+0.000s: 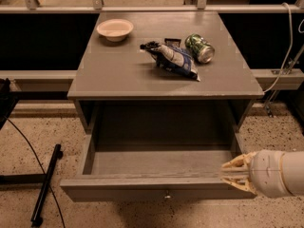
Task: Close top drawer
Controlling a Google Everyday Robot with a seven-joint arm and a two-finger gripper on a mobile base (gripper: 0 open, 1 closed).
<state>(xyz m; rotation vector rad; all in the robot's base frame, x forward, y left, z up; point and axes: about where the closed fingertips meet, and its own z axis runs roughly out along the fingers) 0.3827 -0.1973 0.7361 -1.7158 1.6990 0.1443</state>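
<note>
The top drawer (142, 192) is a wide, shallow grey drawer, pulled far out of the grey cabinet (114, 75) and empty inside. A small round metal knob (166, 194) sits at the centre of its front panel. My gripper (228, 171), cream-coloured, comes in from the right edge at the right end of the drawer's front panel, level with its top edge. Its fingers (236, 164) lie close together and point left, holding nothing. I cannot tell whether they touch the panel.
On the cabinet top lie a cream bowl (115, 29), a blue-and-white chip bag (175, 60) and a green can (200, 48) on its side. A black pole (45, 186) and cable lie on the speckled floor at left. A white cable (285, 42) hangs at right.
</note>
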